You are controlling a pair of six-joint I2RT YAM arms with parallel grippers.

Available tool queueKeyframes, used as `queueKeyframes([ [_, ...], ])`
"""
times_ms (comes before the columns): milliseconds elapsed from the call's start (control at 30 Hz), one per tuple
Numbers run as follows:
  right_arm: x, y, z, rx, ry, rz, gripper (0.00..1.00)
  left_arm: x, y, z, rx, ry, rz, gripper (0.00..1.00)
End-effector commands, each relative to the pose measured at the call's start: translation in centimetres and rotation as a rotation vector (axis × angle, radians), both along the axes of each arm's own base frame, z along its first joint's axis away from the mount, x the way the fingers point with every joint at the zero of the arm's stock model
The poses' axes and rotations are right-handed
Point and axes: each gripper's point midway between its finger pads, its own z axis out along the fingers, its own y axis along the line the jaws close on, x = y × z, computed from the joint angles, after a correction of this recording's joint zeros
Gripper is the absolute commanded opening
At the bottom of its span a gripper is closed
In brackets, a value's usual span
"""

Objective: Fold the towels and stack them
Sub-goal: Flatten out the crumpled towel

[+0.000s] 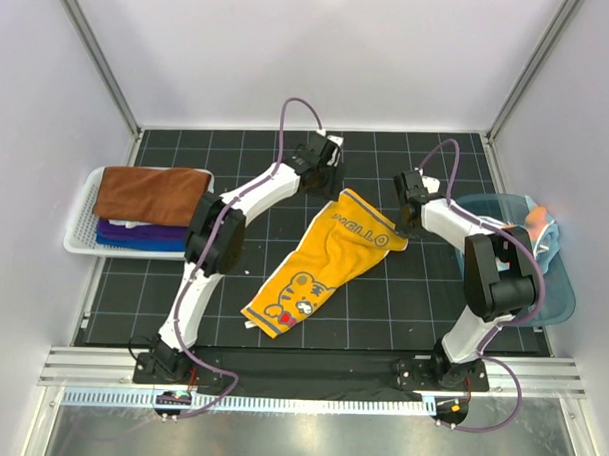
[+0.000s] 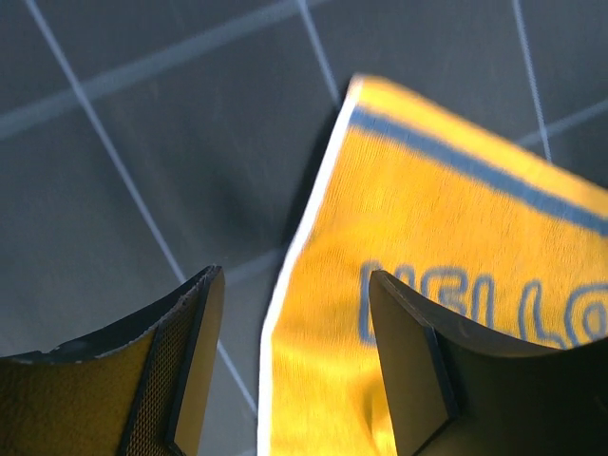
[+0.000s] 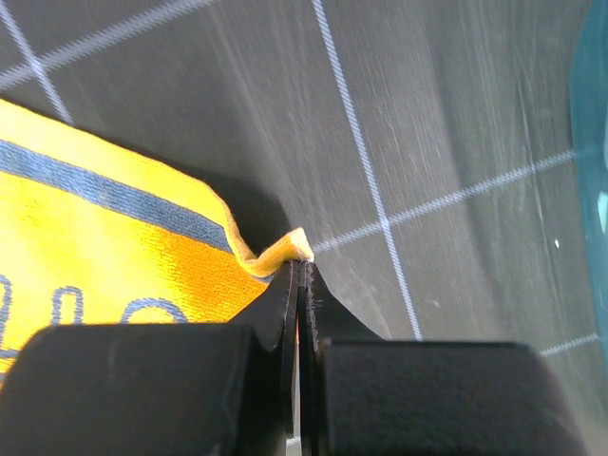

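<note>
An orange-yellow towel point(image 1: 328, 259) with a tiger face and blue lettering lies spread diagonally on the dark gridded mat. My left gripper point(image 1: 335, 182) is open over the towel's far left corner; in the left wrist view the jaws point(image 2: 294, 275) straddle the white-edged side of the towel point(image 2: 427, 237). My right gripper point(image 1: 407, 230) is shut on the towel's far right corner; the right wrist view shows the corner pinched at the fingertips point(image 3: 302, 261), with the towel point(image 3: 95, 247) trailing left.
A white slatted basket point(image 1: 79, 235) at the left holds a stack with a rust brown towel point(image 1: 151, 193) over purple point(image 1: 139, 227) and blue ones. A teal tub point(image 1: 558, 287) at the right holds more cloths point(image 1: 540, 226). White walls surround the mat.
</note>
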Motion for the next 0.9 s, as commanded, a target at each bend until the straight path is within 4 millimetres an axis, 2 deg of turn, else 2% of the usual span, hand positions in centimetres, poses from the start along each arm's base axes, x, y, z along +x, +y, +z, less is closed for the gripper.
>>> queueKeyframes([
  [0,2.5,1.0,0.7,0.043,-0.058,-0.002,0.01,2.6,-0.1,0.2,0.086,-0.085,-0.072,0.66],
  [33,3.2,1.3,1.0,0.05,-0.068,0.006,0.01,3.4,-0.4,0.9,0.082,-0.11,-0.075,0.66],
  [100,3.9,1.6,0.6,0.058,-0.062,0.012,0.01,4.2,0.0,0.6,0.12,-0.131,-0.069,0.66],
  [133,4.7,1.9,0.2,0.064,-0.056,0.015,0.01,4.4,0.3,-0.4,0.143,-0.116,-0.064,0.66],
  [200,5.4,2.4,-0.2,0.075,-0.045,0.023,0.01,5.2,0.4,0.1,0.147,-0.139,-0.044,0.66],
  [333,7.6,3.6,-0.7,0.115,-0.041,0.037,0.01,6.4,0.8,-0.3,0.146,-0.158,-0.016,0.67],
  [367,7.8,3.8,-1.5,0.115,-0.023,0.044,0.01,6.7,1.0,-0.8,0.147,-0.154,-0.009,0.68],
  [433,8.6,4.1,-1.3,0.114,-0.027,0.05,0.01,7.4,1.2,-0.7,0.137,-0.16,0.005,0.68],
  [600,9.2,4.5,-2.1,0.117,-0.015,0.067,0.01,7.8,1.0,-2.4,0.132,-0.137,0.007,0.67],
  [867,9.5,4.8,-1.9,0.128,-0.017,0.085,0.01,8.2,2.2,-3.3,0.155,-0.141,0.053,0.66],
])
